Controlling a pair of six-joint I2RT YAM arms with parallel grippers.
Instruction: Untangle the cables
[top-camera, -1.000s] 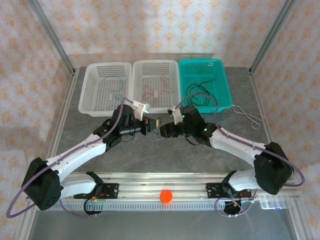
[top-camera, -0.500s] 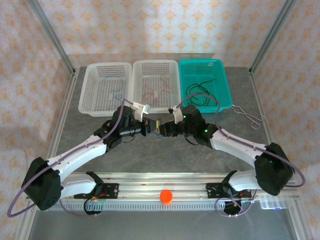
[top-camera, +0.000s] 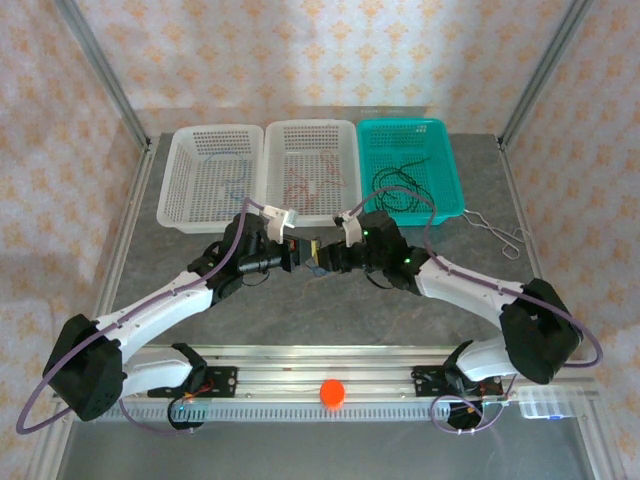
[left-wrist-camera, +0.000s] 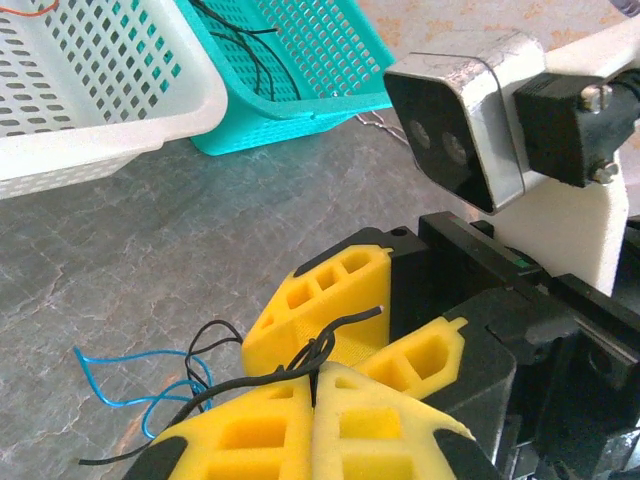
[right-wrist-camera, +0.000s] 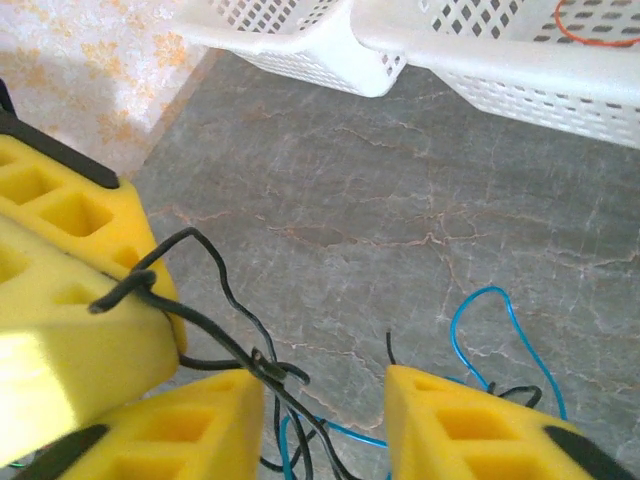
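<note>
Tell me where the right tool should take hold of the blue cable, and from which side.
Take the blue cable on its open loop lying on the table, away from where it tangles with the black cable that the left tool clamps. Probably best from above, jaws across the strand: the loop arches free there, while nearer the tangle the two cables cross.

Black and blue cables (left-wrist-camera: 315, 352), teal basket (top-camera: 404, 124)

Far edge of grey marbled table (top-camera: 300, 310): three perforated baskets in a row, side by side. These are the left white basket (top-camera: 200, 165), middle white basket (top-camera: 300, 145) and teal basket (top-camera: 405, 140). A whitish cable lies just beside the teal basket, near the right edge. Orange ball (top-camera: 332, 393) sits at the near edge.
</note>
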